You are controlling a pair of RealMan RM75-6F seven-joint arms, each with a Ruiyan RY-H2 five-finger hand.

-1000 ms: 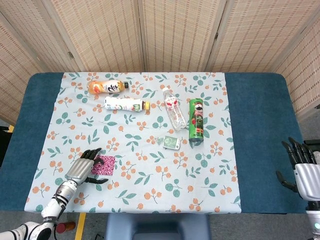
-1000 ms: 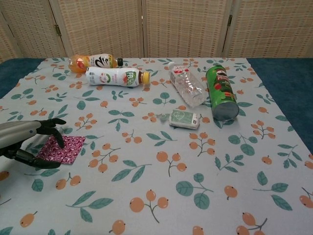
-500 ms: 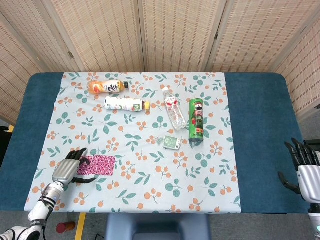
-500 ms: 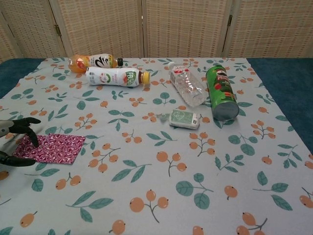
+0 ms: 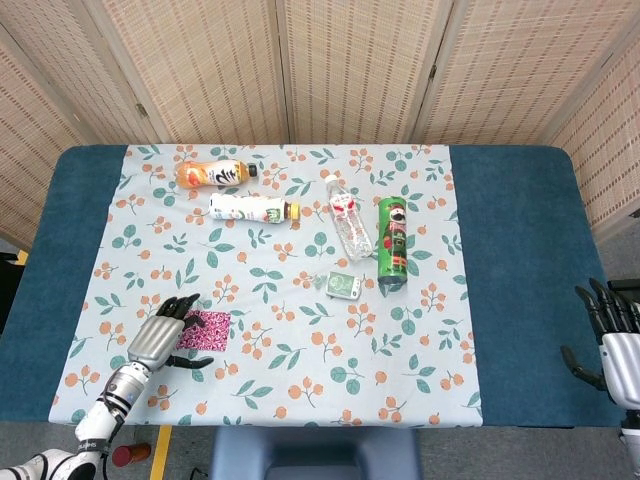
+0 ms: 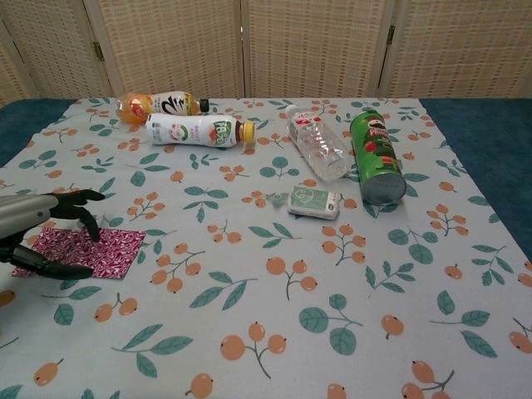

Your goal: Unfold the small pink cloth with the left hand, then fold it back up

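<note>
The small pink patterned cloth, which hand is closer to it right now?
Left. The left hand is over the small pink patterned cloth, fingers spread above it. The right hand is off at the table's far right edge.

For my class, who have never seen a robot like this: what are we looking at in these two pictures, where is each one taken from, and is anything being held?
This is a two-armed robot with human-like hands, working at a table. One picture looks down from its head; the other looks forward from its chest.

The table carries a leaf-and-berry tablecloth. On it lie an orange bottle, a white bottle, a clear water bottle, a green chip can and a small green-and-white packet, all on their sides or flat.

The left hand rests over the small pink cloth, which lies flat; whether the fingers pinch it cannot be told. The right hand waits at the table's edge, fingers apart, holding nothing.
</note>
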